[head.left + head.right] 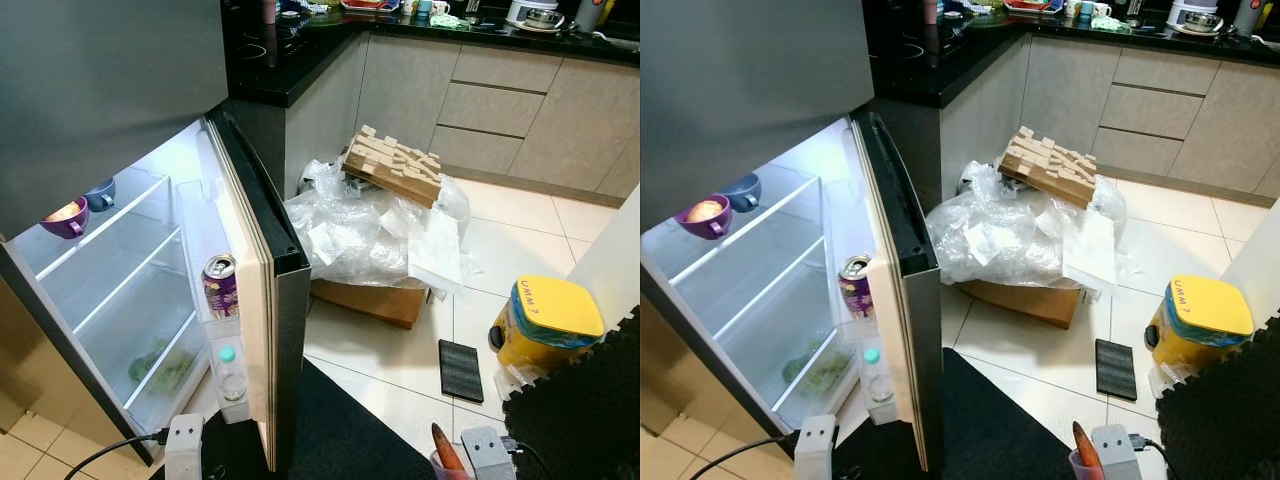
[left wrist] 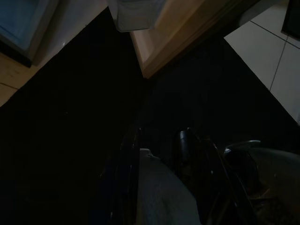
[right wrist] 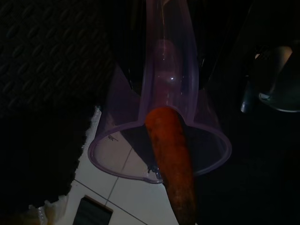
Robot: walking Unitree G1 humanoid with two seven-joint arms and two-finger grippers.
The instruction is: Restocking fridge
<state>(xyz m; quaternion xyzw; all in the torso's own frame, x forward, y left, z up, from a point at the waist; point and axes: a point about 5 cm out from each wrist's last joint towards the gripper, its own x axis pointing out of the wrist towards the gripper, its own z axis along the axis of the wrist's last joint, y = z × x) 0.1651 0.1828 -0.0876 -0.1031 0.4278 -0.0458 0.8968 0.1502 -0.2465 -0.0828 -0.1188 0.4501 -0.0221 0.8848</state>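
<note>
Both wrists low at the frame's bottom edge, left pincer (image 2: 187,154) downward

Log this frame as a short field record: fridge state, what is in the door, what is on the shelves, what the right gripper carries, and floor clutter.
fridge door: open
door shelf: drink can, with a bottle below it
top shelf: purple cup, blue cup
bottom shelf: leafy greens
right gripper: holds a clear purple cup with a carrot standing in it
left arm: low, idle
floor: plastic-covered box, yellow bin
</note>
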